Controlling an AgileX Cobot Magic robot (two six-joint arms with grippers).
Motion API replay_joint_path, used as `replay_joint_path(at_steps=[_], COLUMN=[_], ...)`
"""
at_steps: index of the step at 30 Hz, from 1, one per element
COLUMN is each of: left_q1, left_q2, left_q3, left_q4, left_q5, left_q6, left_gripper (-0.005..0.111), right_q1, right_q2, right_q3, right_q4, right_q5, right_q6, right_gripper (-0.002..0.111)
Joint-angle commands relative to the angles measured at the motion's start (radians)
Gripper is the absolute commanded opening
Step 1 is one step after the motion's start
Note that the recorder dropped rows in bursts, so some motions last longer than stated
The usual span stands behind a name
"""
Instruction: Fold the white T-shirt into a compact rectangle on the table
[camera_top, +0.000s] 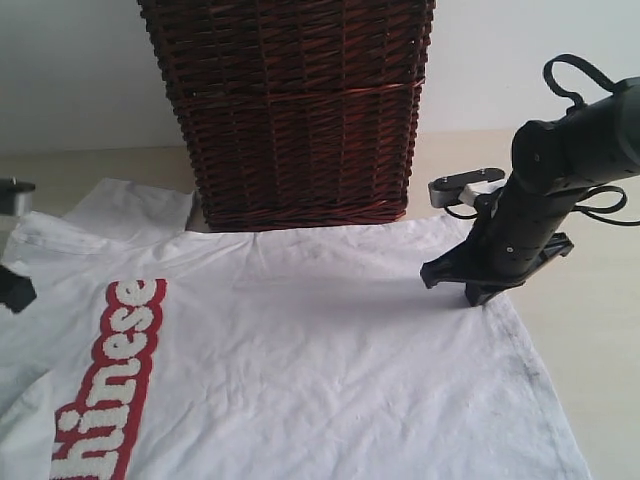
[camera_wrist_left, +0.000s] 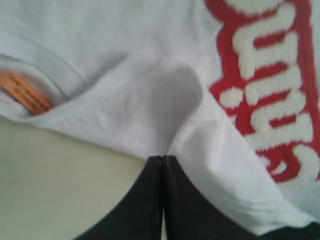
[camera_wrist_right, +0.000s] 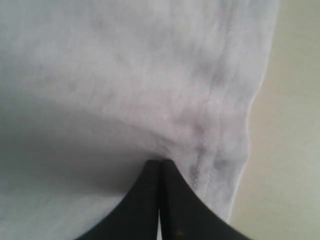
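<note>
The white T-shirt (camera_top: 300, 350) lies spread on the pale table (camera_top: 600, 340), its red-outlined lettering (camera_top: 120, 370) toward the left. My right gripper (camera_top: 478, 292) is down on the shirt's right part near the hem. Close up, this gripper (camera_wrist_right: 160, 161) is shut, with fabric (camera_wrist_right: 150, 90) puckered at its tips beside the stitched hem (camera_wrist_right: 220, 125). My left gripper (camera_top: 15, 292) shows only partly at the left edge. In its wrist view the left gripper (camera_wrist_left: 162, 157) is shut on a raised fold of the shirt (camera_wrist_left: 150, 115) by the collar, near the orange neck tag (camera_wrist_left: 25, 95) and the lettering (camera_wrist_left: 270, 90).
A tall dark brown wicker basket (camera_top: 295, 110) stands at the back centre, touching the shirt's far edge. Bare table shows right of the hem (camera_wrist_right: 295, 150) and beyond the collar (camera_wrist_left: 60, 185). A pale wall rises behind.
</note>
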Motion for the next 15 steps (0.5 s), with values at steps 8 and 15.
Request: replay_joint_path(at_steps=[8, 15], left_q1=[-0.279, -0.353], left_q2=[0.009, 0.166], left_q3=[0.153, 0.164], left_q4=[-0.145, 0.253], left_q5=[-0.208, -0.239], left_q6=[0.065, -0.317], left_gripper=[0.02, 0.027], right_q1=[-0.023, -0.023], right_q2=[-0.004, -0.014], right_q3=[0.019, 0.019], right_q4=[0.009, 0.011], right_q5=[-0.036, -0.033], right_q6=[0.001, 0.001], right_gripper=[0.0, 0.0])
